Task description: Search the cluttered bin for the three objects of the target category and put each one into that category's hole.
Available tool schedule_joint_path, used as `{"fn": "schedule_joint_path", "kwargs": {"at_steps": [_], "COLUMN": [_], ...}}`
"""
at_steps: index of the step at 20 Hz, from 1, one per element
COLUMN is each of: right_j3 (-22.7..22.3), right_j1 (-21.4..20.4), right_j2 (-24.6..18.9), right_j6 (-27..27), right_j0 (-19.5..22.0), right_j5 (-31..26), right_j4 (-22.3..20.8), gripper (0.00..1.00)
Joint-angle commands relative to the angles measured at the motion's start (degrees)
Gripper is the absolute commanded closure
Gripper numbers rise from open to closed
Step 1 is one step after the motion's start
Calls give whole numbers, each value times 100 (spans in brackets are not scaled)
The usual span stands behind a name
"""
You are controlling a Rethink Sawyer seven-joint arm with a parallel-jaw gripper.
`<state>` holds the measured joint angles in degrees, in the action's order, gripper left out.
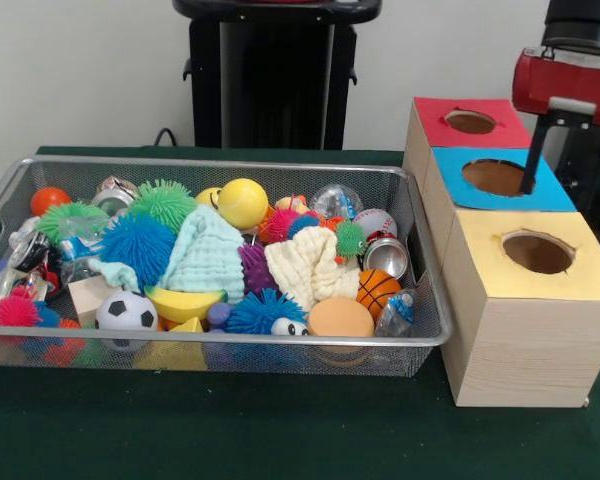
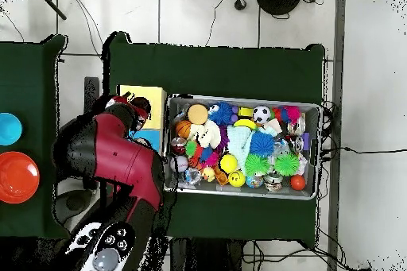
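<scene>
Tool (image 1: 528,185) of mine dips into the blue box's hole (image 1: 494,177) beside the cluttered bin (image 1: 420,335); it's spread, not pinching.

A counter (image 1: 280,440) covered in dark green cloth carries a silver wire-mesh bin (image 1: 420,335) full of toys. Just beside it, at 3 o'clock in the front view, stands a row of three wooden boxes (image 1: 525,350) with red, blue and yellow tops.
</scene>
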<state>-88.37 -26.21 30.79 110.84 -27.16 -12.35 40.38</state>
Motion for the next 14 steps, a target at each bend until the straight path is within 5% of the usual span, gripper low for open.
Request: {"fn": "schedule_joint_path", "kwargs": {"at_steps": [1,14], "right_j3": [-785,-1763], "right_j1": [-141,-1046], "right_j2": [-1078,-1903], "right_j6": [820,478], "right_j0": [383,1338], "right_j5": [397,1045], "right_j4": [-383,-1405], "gripper": [100,100]}}
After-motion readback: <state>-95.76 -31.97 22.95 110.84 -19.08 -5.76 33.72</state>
